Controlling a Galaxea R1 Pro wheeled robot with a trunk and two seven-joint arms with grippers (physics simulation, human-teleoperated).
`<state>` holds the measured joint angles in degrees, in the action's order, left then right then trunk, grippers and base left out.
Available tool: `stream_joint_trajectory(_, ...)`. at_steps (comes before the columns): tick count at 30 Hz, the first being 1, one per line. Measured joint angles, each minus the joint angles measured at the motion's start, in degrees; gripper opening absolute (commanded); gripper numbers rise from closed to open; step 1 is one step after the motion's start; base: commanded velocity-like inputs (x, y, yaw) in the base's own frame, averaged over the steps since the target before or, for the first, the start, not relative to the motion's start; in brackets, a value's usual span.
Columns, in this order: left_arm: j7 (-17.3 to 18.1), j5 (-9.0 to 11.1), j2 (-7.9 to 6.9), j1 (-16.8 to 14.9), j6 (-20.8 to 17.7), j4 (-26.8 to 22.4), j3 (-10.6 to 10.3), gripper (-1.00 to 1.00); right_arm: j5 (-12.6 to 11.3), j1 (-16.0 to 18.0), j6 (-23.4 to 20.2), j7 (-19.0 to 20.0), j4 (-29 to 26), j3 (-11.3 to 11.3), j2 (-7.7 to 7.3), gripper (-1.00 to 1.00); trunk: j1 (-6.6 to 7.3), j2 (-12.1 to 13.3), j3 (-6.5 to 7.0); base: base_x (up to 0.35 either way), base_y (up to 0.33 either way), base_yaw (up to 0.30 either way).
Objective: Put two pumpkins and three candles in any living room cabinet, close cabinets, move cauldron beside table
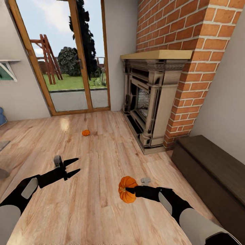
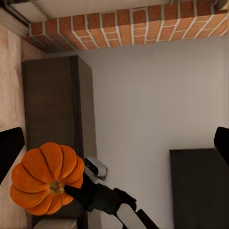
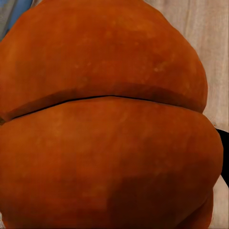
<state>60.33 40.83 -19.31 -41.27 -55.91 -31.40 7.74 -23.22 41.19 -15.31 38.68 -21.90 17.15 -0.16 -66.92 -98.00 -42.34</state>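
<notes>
One pumpkin (image 1: pixel 127 189) is held off the floor, clamped in the jaws of the right gripper (image 1: pixel 126 189), with its stem turned toward the arm; in the right wrist view its orange skin (image 3: pixel 105 119) sits right up against the camera. The second pumpkin (image 1: pixel 85 132) lies on the plank floor (image 1: pixel 102 160), well apart, toward the glass door (image 1: pixel 68 58) and out from the fireplace (image 1: pixel 153 98). The left gripper (image 1: pixel 75 166) hangs above the floor with its jaws apart and nothing between them. The long dark cabinet (image 1: pixel 211 173) stands along the wall beside the brick chimney (image 1: pixel 183 34), its fronts shut.
</notes>
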Motion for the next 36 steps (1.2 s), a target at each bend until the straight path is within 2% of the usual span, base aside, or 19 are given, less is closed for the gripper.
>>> stream_joint_trajectory(6,-0.01,0.00,0.02,0.00,0.00,0.00,0.00,1.00,-0.05,-0.02,-0.02,0.02,0.07,0.00,0.15,-1.00,0.00,0.00,-0.36,0.000,0.000,0.240)
stream_joint_trajectory(9,-0.01,0.00,0.02,-0.01,0.00,0.01,0.00,1.00,0.35,-0.08,-0.05,0.01,0.08,-0.09,0.84,-1.00,0.00,0.00,-0.54,0.000,0.000,0.240)
stream_joint_trajectory(17,-0.01,0.00,-0.02,0.00,0.00,0.00,0.00,1.00,0.41,-0.10,-0.01,0.03,0.08,-0.14,0.98,-1.00,0.00,0.00,-0.99,0.000,0.000,0.227)
stream_joint_trajectory(36,0.02,0.09,0.06,-0.01,0.00,-0.06,0.00,1.00,0.60,-0.10,0.48,-0.05,0.16,-0.24,0.89,-1.00,0.00,0.00,-1.48,0.000,0.000,0.012)
